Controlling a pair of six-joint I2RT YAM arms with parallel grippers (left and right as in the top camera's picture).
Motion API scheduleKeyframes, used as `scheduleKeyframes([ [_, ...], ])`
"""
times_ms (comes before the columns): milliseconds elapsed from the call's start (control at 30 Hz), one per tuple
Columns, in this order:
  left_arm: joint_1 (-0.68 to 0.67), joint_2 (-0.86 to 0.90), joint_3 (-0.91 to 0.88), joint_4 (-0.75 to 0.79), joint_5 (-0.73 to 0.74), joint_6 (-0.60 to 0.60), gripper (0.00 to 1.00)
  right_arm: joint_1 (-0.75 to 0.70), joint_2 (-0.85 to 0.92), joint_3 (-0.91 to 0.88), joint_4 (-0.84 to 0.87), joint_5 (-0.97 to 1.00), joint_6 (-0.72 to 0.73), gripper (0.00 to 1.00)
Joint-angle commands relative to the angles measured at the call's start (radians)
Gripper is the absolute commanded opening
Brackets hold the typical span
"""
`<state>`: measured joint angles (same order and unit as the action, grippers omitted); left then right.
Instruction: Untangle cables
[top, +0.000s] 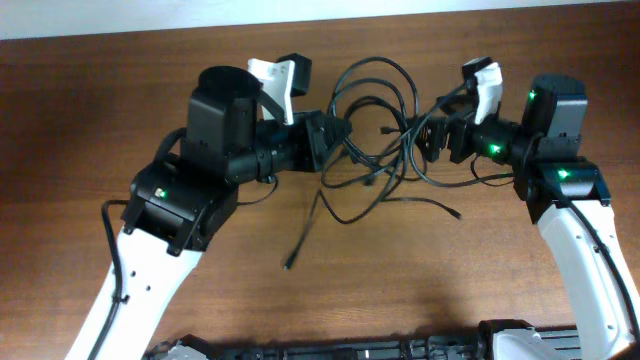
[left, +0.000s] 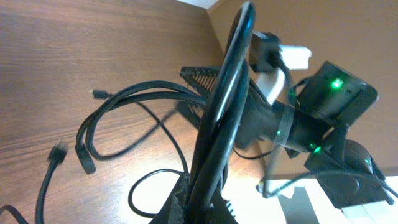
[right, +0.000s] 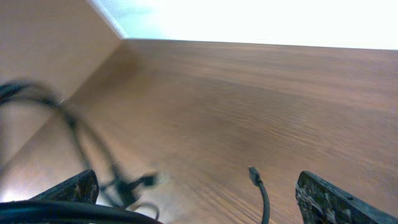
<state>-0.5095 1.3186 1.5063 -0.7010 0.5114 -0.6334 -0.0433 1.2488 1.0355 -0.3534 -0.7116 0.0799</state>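
Note:
The cables (top: 375, 120) are thin black cords tangled in loops held up above the wooden table between the two arms, with loose ends trailing toward the front (top: 292, 262) and right (top: 455, 212). My left gripper (top: 335, 140) reaches in from the left and is shut on a bundle of cable strands (left: 224, 106), which rise steeply from its jaws (left: 205, 208) in the left wrist view. My right gripper (top: 430, 138) is at the tangle's right side, fingers wide apart (right: 199, 199). A plug end (right: 254, 174) lies between its fingers, and a cable crosses its left finger.
The brown wooden table (top: 100, 110) meets a pale wall at the back. More cable loops and plug ends (left: 93, 93) hang in the air by the left gripper. The right arm's body (left: 329, 106) with green lights stands close to the right of the tangle.

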Motion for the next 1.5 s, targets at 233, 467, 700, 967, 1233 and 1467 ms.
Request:
scheduleKeyframes([
  [233, -0.024, -0.012, 0.013, 0.035, 0.096, 0.0, 0.0, -0.004, -0.013, 0.006, -0.206, 0.621, 0.225, 0.99],
  [467, -0.024, -0.014, 0.013, 0.035, 0.072, 0.0, 0.0, -0.005, -0.013, 0.006, -0.296, 0.666, 0.225, 0.98],
  [700, 0.087, -0.026, 0.013, -0.025, 0.011, 0.001, 0.0, -0.005, -0.013, 0.006, -0.392, 0.731, 0.225, 0.99],
  [967, 0.19, -0.026, 0.013, -0.14, -0.32, 0.001, 0.0, -0.005, -0.013, 0.006, -0.405, 0.581, 0.224, 0.99],
  [1233, 0.19, -0.026, 0.013, -0.259, -0.691, 0.041, 0.0, -0.005, -0.013, 0.006, -0.412, 0.384, 0.164, 0.99],
  [1467, 0.189, -0.026, 0.013, -0.258, -0.572, 0.203, 0.0, -0.003, -0.013, 0.006, -0.379, -0.225, -0.058, 0.99],
])
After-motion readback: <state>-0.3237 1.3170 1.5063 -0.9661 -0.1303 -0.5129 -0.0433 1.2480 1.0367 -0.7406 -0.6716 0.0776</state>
